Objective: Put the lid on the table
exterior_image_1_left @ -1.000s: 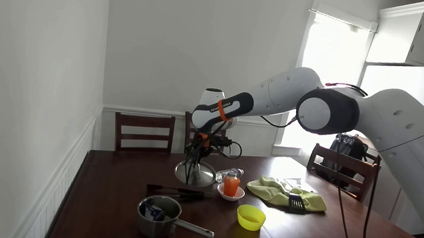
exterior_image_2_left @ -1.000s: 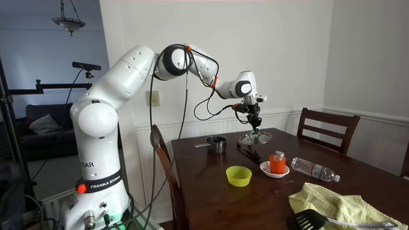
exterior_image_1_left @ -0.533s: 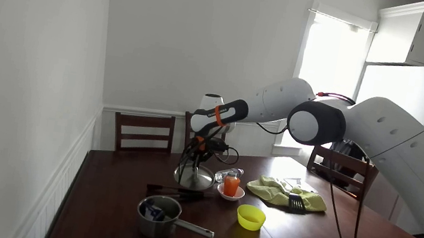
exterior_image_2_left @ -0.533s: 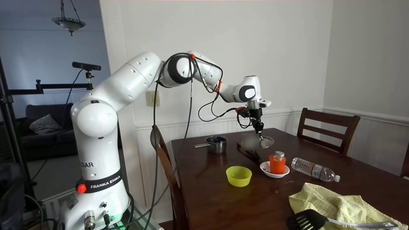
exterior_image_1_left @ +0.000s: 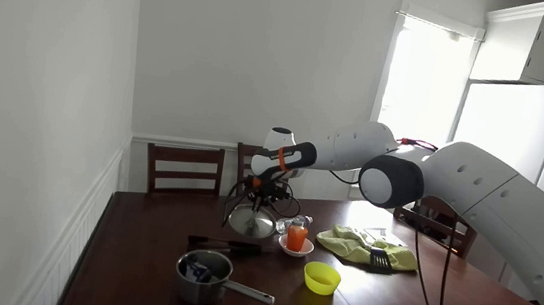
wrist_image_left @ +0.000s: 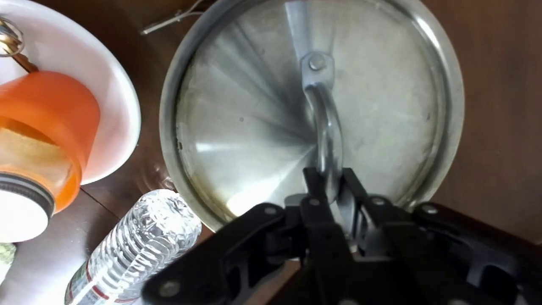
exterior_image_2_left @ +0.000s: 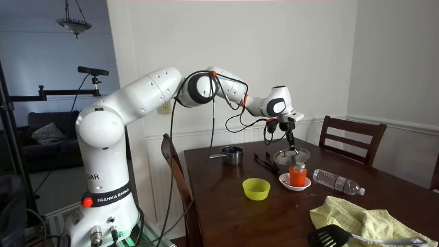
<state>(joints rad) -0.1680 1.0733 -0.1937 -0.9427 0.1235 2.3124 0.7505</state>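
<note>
The round silvery lid also shows in an exterior view and fills the middle of the wrist view. My gripper is shut on the lid's arched metal handle, with one finger on each side, near one end. In both exterior views the gripper points down at the lid. The lid is over or on the far part of the dark brown table; I cannot tell whether its rim touches the wood. It looks slightly tilted in an exterior view.
The white dish with the orange cup and the plastic bottle lie close beside the lid. Black tongs, a steel pot, a yellow-green bowl, and a cloth with a spatula are on the table.
The arm has lowered and reached farther out, and the hand has tilted. The lid has moved with it, away from the pot and toward the dish and bottle. The grip stays on the handle.
</note>
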